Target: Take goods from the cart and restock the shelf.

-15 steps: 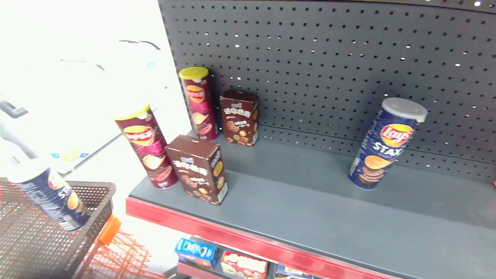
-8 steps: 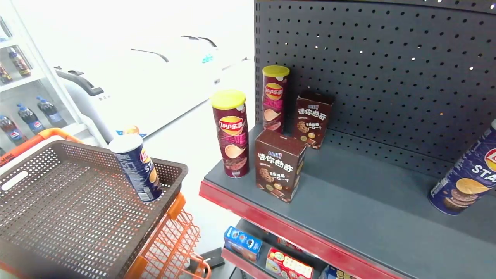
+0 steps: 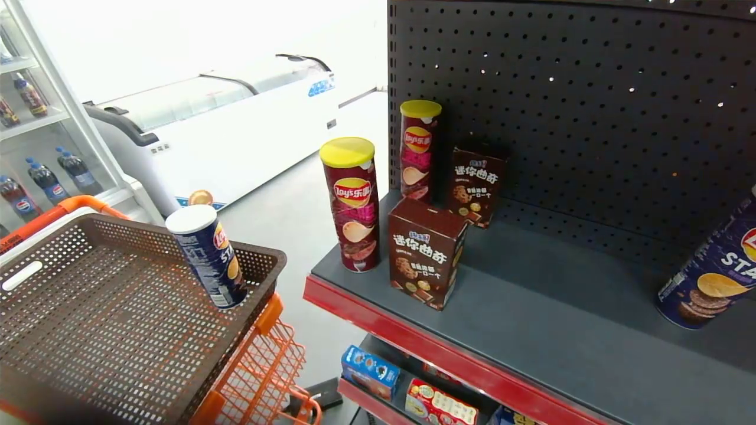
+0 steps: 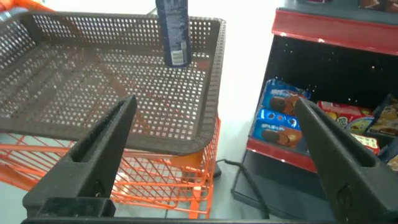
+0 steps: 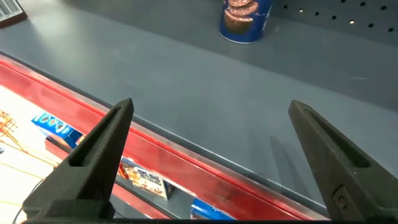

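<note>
Shop aisle: dark shelf (image 3: pixel 531 307) with a pegboard back on the right, white freezer (image 3: pixel 236 130) behind. On top of the orange cart (image 3: pixel 260 378), just left of the shelf, a brown basket (image 3: pixel 106 330). Inside it, one blue can (image 3: pixel 208 257), standing against the wall nearest the shelf. On the shelf, front red can (image 3: pixel 352 203) and front box (image 3: pixel 425 252) side by side, back red can (image 3: pixel 418 147) and back box (image 3: pixel 475 186) behind them, and well apart to the right a second blue can (image 3: pixel 711 277).

Compared with one second ago: whole head view turned to the left, so a move of the camera, not of the goods. Compared with half a second ago: no shift seen, blue can in the same corner.

From the left wrist: left gripper (image 4: pixel 214 102) wide open and holding nothing, low beside the basket (image 4: pixel 205 134), blue can (image 4: pixel 171 31) beyond it, packets (image 4: pixel 280 118) on a lower shelf. From the right wrist: right gripper (image 5: pixel 211 106) wide open too, also holding nothing, before the shelf's red edge (image 5: pixel 186 162), foot of the second blue can (image 5: pixel 244 18) beyond.
</note>
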Motion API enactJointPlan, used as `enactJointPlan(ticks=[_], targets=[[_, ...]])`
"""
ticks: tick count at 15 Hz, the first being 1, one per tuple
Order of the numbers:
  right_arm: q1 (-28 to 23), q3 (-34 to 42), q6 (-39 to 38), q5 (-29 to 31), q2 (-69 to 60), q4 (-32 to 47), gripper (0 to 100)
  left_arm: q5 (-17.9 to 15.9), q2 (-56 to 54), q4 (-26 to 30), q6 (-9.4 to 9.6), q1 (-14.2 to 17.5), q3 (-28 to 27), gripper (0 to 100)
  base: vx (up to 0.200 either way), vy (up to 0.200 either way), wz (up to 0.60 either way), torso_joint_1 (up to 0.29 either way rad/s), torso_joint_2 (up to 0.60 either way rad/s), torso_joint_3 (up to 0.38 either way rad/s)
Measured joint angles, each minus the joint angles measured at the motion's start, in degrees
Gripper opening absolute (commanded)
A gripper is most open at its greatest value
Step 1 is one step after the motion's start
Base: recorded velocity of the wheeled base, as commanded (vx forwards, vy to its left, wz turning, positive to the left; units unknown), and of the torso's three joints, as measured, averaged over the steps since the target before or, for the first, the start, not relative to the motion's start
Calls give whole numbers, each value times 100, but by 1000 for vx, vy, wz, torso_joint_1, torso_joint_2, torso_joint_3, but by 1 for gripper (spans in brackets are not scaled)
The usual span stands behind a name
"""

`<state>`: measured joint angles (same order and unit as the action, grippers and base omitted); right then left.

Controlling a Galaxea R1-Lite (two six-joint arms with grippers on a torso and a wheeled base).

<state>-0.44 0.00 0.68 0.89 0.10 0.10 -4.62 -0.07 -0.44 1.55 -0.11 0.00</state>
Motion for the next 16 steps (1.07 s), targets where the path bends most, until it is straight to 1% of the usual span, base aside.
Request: enactJointPlan(ticks=[1,2,3,4,6,8,9,10,11,13,16], targets=[[0,0,0,1,0,-2,100,-11,5,15,80,0,-118,100,0,0,0,0,0,0],[0,0,0,0,0,0,100,-11,56,82,157,-7,-352,100,0,0,0,0,0,0],[0,0,-2,0,0,0,100,-5,194,205,200,-10,-558,100,0,0,0,0,0,0],[0,0,-2,0,0,0,100,11,432,312,224,-13,-785,100,0,0,0,0,0,0],[0,0,-2,0,0,0,100,33,1085,339,250,-16,-1168,100,0,0,0,0,0,0],[0,0,0,0,0,0,100,107,1980,106,257,-85,-1573,100,0,0,0,0,0,0],[0,0,-2,0,0,0,100,176,2432,-100,241,-127,-1727,100,0,0,0,0,0,0],[0,0,-2,0,0,0,100,228,2928,-383,224,-83,-1857,100,0,0,0,0,0,0],[0,0,0,0,0,0,100,257,3391,-656,226,35,-1937,100,0,0,0,0,0,0],[0,0,0,0,0,0,100,296,4294,-1278,294,269,-2029,100,0,0,0,0,0,0],[0,0,-2,0,0,0,100,351,5654,-2658,327,440,-1985,100,0,0,0,0,0,0]])
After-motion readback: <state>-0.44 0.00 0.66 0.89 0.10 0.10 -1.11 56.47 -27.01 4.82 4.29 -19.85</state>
